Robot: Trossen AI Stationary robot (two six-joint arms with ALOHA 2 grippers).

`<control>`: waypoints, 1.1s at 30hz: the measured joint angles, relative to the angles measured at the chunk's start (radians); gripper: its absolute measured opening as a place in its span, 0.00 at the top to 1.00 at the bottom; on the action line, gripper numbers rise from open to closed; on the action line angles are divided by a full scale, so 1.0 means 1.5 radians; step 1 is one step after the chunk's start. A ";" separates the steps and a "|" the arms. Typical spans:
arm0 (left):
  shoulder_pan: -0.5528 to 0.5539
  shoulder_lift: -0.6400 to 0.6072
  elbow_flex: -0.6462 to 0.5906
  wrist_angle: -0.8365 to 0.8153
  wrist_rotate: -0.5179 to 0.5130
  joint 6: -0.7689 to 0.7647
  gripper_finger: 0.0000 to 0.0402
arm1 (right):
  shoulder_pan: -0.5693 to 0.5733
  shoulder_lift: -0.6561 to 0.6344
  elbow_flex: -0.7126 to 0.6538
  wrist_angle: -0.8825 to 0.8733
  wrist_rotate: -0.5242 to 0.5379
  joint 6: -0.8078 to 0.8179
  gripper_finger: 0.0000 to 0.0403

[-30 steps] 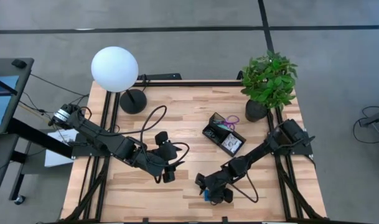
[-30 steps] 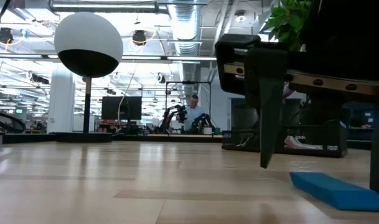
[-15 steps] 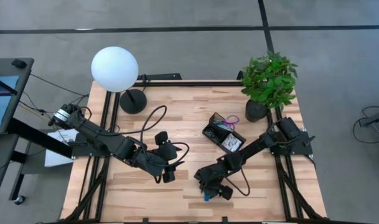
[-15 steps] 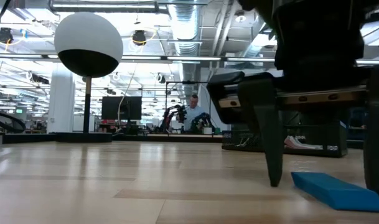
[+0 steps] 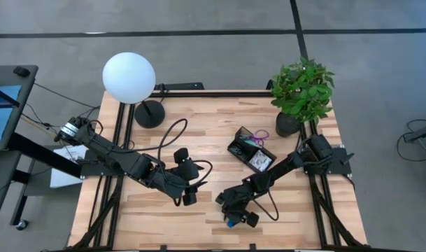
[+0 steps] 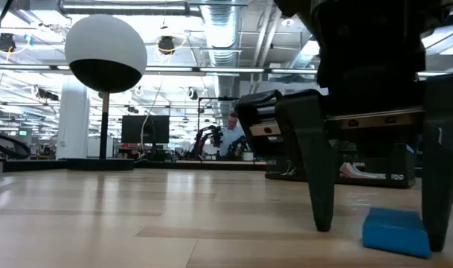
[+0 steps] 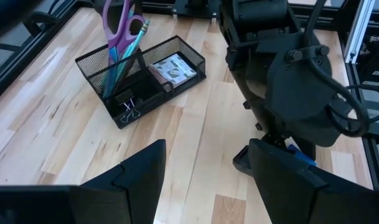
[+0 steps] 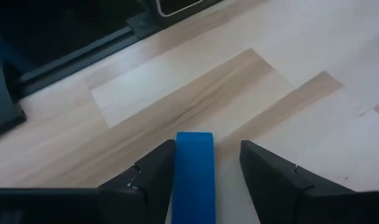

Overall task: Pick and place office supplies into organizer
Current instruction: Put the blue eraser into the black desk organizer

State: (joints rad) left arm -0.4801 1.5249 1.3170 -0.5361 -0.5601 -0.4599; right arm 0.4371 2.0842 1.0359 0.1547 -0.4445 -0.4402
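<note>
Now, blue block (image 8: 195, 171): flat on the worktop near its front edge, between the right gripper's fingers.
Right gripper (image 5: 231, 218): jaws straddling the block, not clamped.
Left gripper (image 5: 185, 198): released, mid-worktop.
Organizer (image 5: 250, 150): toward the back right corner.

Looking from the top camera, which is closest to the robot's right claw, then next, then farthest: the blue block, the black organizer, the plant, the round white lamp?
From the right gripper, near the table's front edge:
1. Blue block, right at the fingers.
2. Black organizer, farther back, mid-table.
3. Plant, back right corner.
4. White lamp, back left corner.
</note>
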 joint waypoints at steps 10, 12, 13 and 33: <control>0.000 0.000 0.000 -0.004 0.003 -0.005 0.44 | 0.002 0.002 0.000 0.010 -0.011 0.164 0.65; 0.000 0.000 0.000 -0.004 0.003 -0.006 0.44 | 0.007 0.002 -0.004 0.017 -0.005 0.181 0.66; 0.000 0.000 0.000 -0.003 0.003 -0.005 0.44 | 0.011 0.001 -0.006 0.020 0.002 0.182 0.66; -0.009 0.000 0.000 -0.004 0.003 -0.021 0.44 | 0.070 -0.003 -0.023 0.058 0.178 0.212 0.54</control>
State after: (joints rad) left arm -0.4942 1.5249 1.3170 -0.5419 -0.5554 -0.4919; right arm 0.5426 2.0800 1.0008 0.2411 -0.1770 -0.1215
